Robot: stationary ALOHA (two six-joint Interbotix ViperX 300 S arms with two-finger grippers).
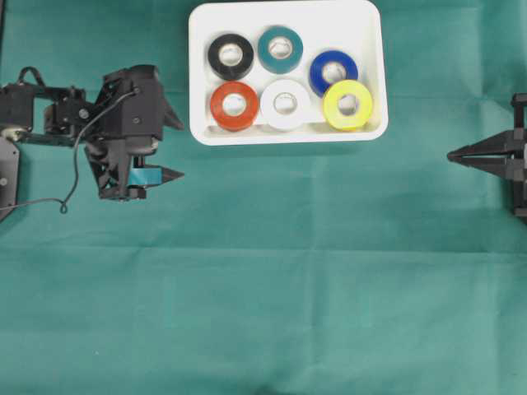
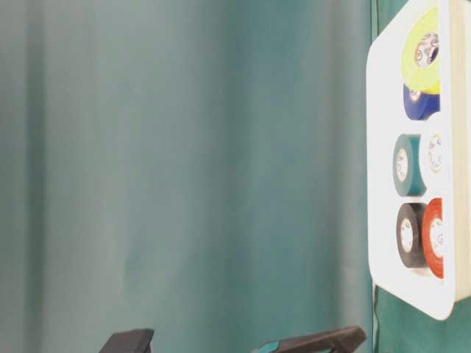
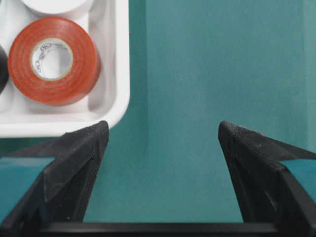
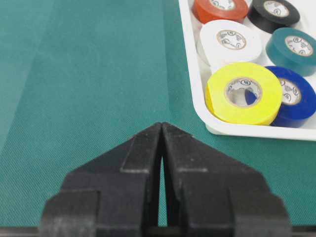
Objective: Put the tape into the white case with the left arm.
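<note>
White case (image 1: 196,74) at the far edge of the green cloth (image 1: 263,288), holding six tape rolls: black (image 1: 230,55), teal (image 1: 280,48) and blue (image 1: 333,72) along the far side, red (image 1: 235,104), white (image 1: 285,103) and yellow (image 1: 347,104) along the near side, the yellow leaning on the blue. Left gripper (image 1: 173,148), jaws wide and empty, just beside the case's left wall. Right gripper (image 1: 451,155), jaws closed and empty, at the cloth's right edge.

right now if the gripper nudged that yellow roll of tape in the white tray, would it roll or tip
Probably neither. The yellow roll of tape looks propped on the blue roll of tape, so it may slide flat. The white plastic tray has a raised rim that should stop it.
</note>
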